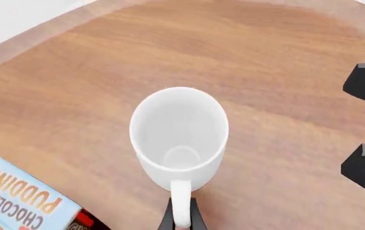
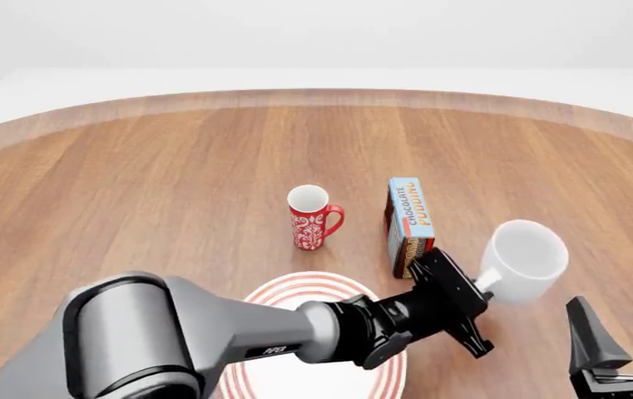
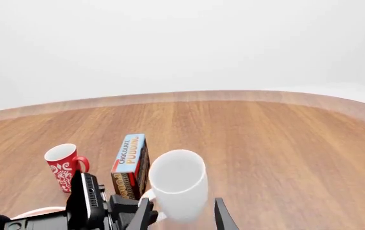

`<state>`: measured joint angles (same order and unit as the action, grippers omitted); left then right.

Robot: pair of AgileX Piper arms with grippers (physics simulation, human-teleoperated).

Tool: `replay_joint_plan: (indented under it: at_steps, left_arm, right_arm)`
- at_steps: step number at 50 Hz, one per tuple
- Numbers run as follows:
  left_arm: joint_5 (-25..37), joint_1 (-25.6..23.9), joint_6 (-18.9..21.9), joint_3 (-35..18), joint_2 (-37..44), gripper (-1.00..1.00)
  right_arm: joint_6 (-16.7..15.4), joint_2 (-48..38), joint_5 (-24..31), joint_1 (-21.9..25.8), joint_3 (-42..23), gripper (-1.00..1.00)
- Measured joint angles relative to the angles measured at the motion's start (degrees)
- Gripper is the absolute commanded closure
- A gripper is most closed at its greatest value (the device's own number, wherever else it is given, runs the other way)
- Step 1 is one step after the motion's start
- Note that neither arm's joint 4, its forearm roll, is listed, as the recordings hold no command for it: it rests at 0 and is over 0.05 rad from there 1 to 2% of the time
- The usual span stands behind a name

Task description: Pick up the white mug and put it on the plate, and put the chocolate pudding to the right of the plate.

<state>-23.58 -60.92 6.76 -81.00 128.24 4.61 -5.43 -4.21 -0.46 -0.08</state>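
Note:
My left gripper (image 2: 474, 288) is shut on the loop handle of the white mug (image 2: 525, 259) and holds it tilted, right of the plate and in front of the pudding box. In the left wrist view the mug (image 1: 179, 139) shows its empty inside, with the handle pinched between the fingers (image 1: 167, 219). The chocolate pudding (image 2: 408, 223) stands upright on the table, behind the plate's right side. The plate (image 2: 305, 283) lies at the front centre, partly hidden by my left arm. My right gripper (image 2: 615, 337) is open and empty, just right of the mug.
A red mug with a white pattern (image 2: 312, 218) stands upright behind the plate, left of the pudding box. The round wooden table's far edge (image 2: 316, 96) curves across the back. My left arm lies across the plate.

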Motion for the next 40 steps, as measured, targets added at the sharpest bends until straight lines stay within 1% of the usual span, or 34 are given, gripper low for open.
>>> replay_joint_plan:
  at_steps: [12, 25, 40]
  left_arm:
    - [-1.72, 0.58, 0.14, 3.29, -3.50, 1.00]
    - [-3.88, 1.25, 0.39, 7.90, -7.53, 1.00]
    - [-5.85, 1.70, 0.74, 13.70, -12.91, 1.00]
  right_arm:
    - [-0.04, -0.09, -0.09, -0.01, 0.01, -1.00]
    - [-0.13, -0.18, -0.22, -0.01, 0.01, -1.00]
    - [-0.30, -1.49, -1.63, 0.04, 0.01, -1.00]
